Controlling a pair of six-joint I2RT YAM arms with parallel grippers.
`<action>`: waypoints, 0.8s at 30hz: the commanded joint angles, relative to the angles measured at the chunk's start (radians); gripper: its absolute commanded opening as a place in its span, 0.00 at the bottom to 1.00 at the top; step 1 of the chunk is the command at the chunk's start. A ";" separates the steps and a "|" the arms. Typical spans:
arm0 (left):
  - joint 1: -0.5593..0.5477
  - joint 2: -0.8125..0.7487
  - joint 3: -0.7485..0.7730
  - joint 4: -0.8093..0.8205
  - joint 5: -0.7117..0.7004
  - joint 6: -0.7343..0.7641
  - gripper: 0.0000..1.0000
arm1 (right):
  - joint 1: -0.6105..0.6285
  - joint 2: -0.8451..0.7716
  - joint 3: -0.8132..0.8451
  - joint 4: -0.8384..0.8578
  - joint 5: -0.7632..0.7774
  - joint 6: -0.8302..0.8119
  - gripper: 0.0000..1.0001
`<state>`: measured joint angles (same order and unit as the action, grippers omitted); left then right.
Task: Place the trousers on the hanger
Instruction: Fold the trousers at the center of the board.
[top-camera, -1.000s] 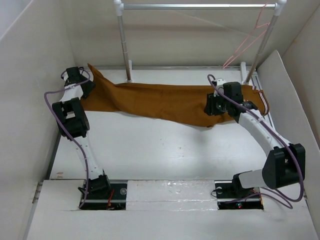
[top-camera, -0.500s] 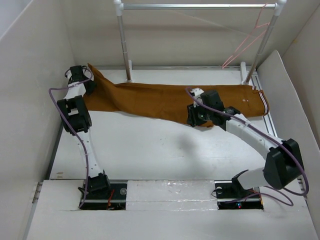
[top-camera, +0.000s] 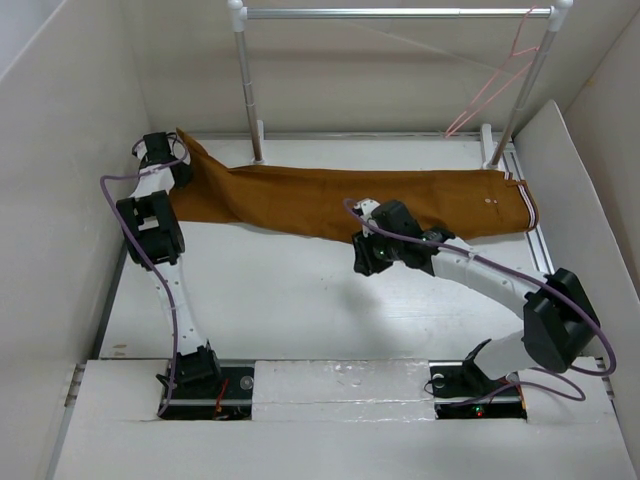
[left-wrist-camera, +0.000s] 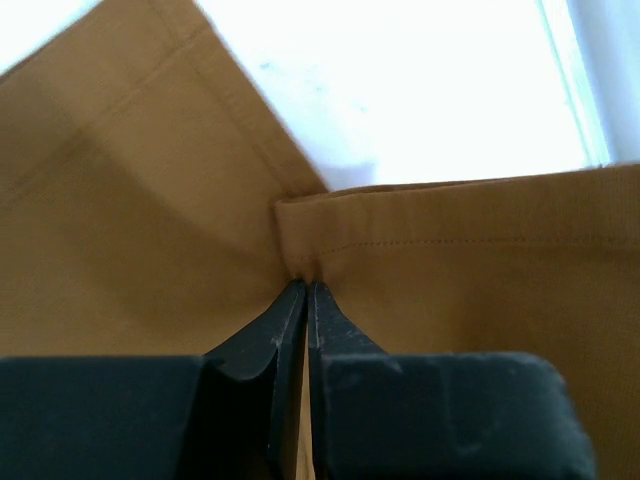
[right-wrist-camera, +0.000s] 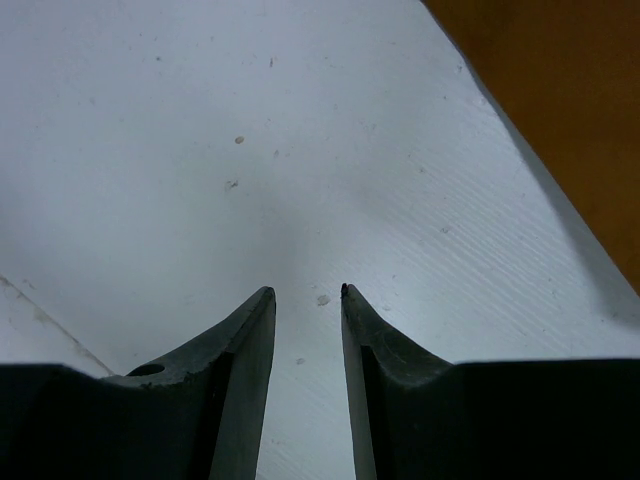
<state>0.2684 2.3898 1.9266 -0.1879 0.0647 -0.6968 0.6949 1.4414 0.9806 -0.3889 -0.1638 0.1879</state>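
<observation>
The rust-brown trousers (top-camera: 330, 200) lie stretched across the far part of the table, with the striped waistband (top-camera: 527, 208) at the right end. At the far-left leg end, my left gripper (top-camera: 165, 165) is shut on the trousers. In the left wrist view its fingertips (left-wrist-camera: 305, 288) pinch a fold of the hem (left-wrist-camera: 440, 225). My right gripper (top-camera: 360, 255) is open over bare table just in front of the trousers, holding nothing. The right wrist view shows its gripper (right-wrist-camera: 305, 292) with cloth (right-wrist-camera: 560, 90) only at the upper right. The pale-pink hanger (top-camera: 480, 100) hangs at the rail's right end.
A silver rail (top-camera: 400, 13) on two white-capped posts (top-camera: 248, 90) spans the back, its right post (top-camera: 528, 90) next to the hanger. White walls close in on the left (top-camera: 70, 180) and right (top-camera: 580, 180). The arm bases sit at the near edge.
My left gripper has shut on the trouser hem. The right arm has swung left and nearer, off the waist end of the trousers to bare table, its jaws a little narrower.
</observation>
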 joint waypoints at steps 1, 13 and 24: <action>-0.001 -0.159 -0.056 0.018 -0.095 0.032 0.00 | -0.009 -0.038 0.003 0.028 0.020 -0.008 0.38; 0.032 -0.403 -0.299 -0.016 -0.350 0.098 0.00 | -0.109 -0.064 0.003 0.018 -0.020 -0.091 0.38; 0.138 -0.382 -0.451 -0.030 -0.367 0.033 0.17 | -0.317 -0.190 -0.039 -0.083 -0.063 -0.176 0.46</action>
<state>0.3695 2.0308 1.4906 -0.2256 -0.2699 -0.6460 0.4282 1.3060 0.9543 -0.4343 -0.1986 0.0559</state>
